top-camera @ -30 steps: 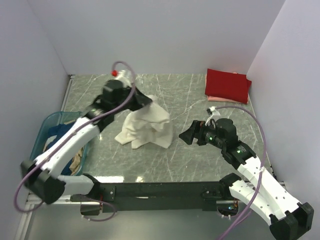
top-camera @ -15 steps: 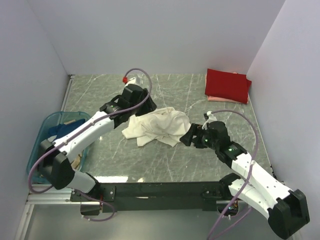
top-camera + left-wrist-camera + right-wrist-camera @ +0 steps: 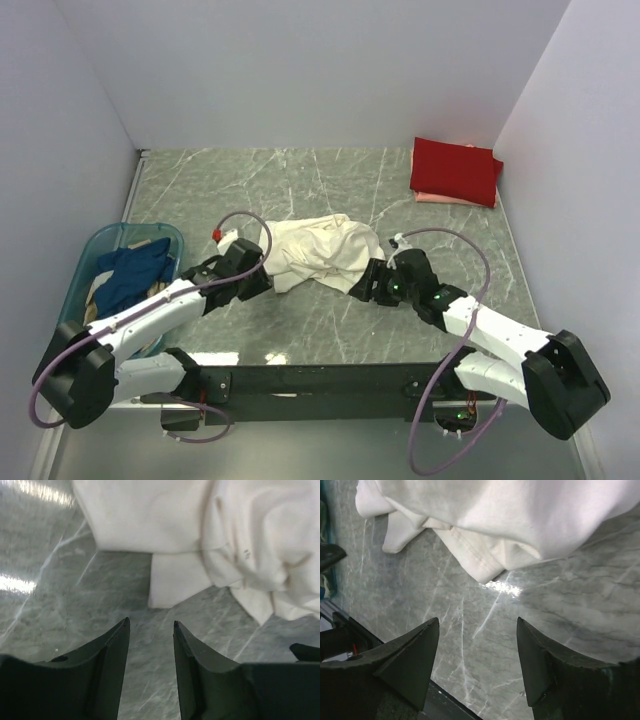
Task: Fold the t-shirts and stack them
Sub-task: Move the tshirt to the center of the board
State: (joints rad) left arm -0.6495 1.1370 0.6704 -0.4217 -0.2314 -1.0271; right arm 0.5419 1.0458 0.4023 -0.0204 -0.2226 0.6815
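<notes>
1. Top external view: the cream-white t-shirt (image 3: 318, 252) lies crumpled and unfolded at the middle of the marble table (image 3: 200, 190). The left gripper (image 3: 264, 283) sits low at the shirt's lower left edge, and the right gripper (image 3: 360, 284) sits at its lower right edge. Whether either one touches the cloth cannot be told from here. In the upper right corner a folded red t-shirt (image 3: 455, 168) rests on a pale pink t-shirt (image 3: 440, 197). At the left, the teal basket (image 3: 88, 250) holds a dark blue t-shirt (image 3: 135, 273).

2. Left wrist view: the left gripper (image 3: 150, 625) has its fingers (image 3: 100, 665) parted with a narrow gap. Only bare marble table (image 3: 60, 595) shows in the gap, and nothing is pinched. The cream-white t-shirt (image 3: 200, 530) fills the upper part of the frame, and one flat corner of it lies just above the fingertips.

3. Right wrist view: the right gripper (image 3: 478, 622) has its fingers (image 3: 410, 655) spread wide and empty over the marble table (image 3: 570, 610). The cream-white t-shirt (image 3: 520, 515) covers the top of the frame, and its hemmed edge hangs down toward the gap without reaching the tips.
</notes>
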